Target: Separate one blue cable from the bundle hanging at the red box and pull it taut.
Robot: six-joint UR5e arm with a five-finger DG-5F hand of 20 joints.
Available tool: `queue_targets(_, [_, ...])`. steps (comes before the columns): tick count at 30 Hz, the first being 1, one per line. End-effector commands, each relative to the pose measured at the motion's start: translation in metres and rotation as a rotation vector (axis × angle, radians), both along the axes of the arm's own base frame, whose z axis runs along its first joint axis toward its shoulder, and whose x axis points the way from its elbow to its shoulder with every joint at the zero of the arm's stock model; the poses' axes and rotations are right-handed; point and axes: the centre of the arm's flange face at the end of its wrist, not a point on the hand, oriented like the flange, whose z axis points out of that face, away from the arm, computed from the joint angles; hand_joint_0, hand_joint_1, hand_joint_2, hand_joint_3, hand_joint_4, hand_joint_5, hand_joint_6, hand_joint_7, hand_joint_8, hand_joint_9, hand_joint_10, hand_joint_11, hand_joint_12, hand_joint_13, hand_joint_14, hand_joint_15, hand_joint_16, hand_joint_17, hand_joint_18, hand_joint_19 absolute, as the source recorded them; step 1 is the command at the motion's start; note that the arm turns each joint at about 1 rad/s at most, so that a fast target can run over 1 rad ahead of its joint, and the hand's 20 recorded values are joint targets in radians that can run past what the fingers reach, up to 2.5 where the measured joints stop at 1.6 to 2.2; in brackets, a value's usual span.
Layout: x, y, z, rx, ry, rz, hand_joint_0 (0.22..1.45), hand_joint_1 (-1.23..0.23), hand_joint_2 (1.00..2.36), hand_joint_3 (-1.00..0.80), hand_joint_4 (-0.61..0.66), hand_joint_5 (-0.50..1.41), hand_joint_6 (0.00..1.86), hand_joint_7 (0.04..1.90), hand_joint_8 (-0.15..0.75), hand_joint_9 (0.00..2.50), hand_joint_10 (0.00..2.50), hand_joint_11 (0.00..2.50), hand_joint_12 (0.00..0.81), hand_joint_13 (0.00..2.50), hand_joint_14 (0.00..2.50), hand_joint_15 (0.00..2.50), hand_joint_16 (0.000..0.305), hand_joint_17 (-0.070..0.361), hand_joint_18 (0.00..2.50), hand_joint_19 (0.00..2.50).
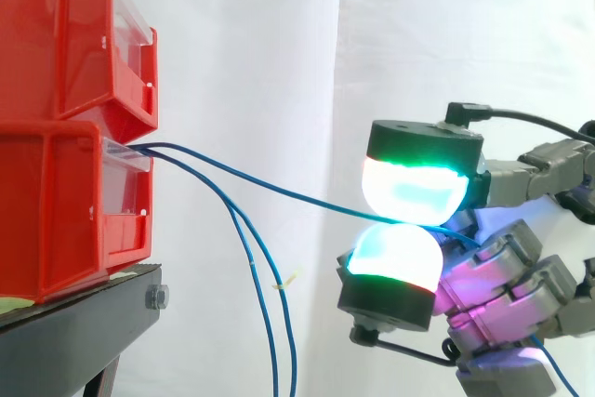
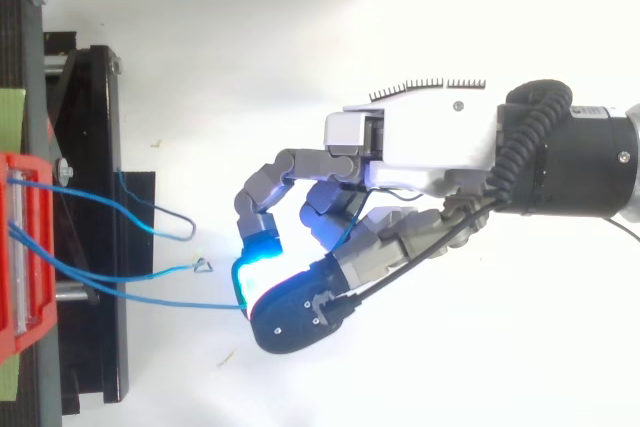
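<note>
- At the left I see two red bins [image 1: 65,202] stacked at the front edge of the black stand [image 1: 84,309].
- Blue wires leave the lower bin's front. The loose cables [image 2: 150,217] droop past the stand's edge.
- One blue cable [image 1: 279,190] runs apart from them toward the right, nearly straight with a slight sag.
- At the right, the hand [image 2: 420,147] has its fingers [image 1: 414,183] pinching that cable between two glowing pads, and the others curl underneath.
</note>
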Motion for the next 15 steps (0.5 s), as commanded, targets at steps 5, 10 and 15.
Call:
queue_targets(5, [-0.022, -0.002, -0.026, 0.009, -0.031, -0.002, 0.79, -0.86, 1.02, -0.13, 0.05, -0.21, 0.9, 1.35, 0.325, 0.86, 1.82, 1.48, 0.369, 0.83, 2.07, 1.34, 0.042, 0.095, 1.01, 1.19])
queue_targets(10, [-0.018, -0.005, -0.03, 0.003, -0.104, -0.052, 0.79, -0.86, 1.02, -0.13, 0.05, -0.21, 0.9, 1.35, 0.324, 0.86, 1.81, 1.49, 0.372, 0.84, 2.07, 1.32, 0.042, 0.095, 1.0, 1.19])
queue_targets(15, [-0.012, -0.004, -0.025, 0.004, -0.154, -0.082, 0.79, -0.86, 1.02, -0.13, 0.05, -0.21, 0.89, 1.36, 0.322, 0.86, 1.81, 1.49, 0.368, 0.84, 2.06, 1.34, 0.042, 0.096, 1.0, 1.18])
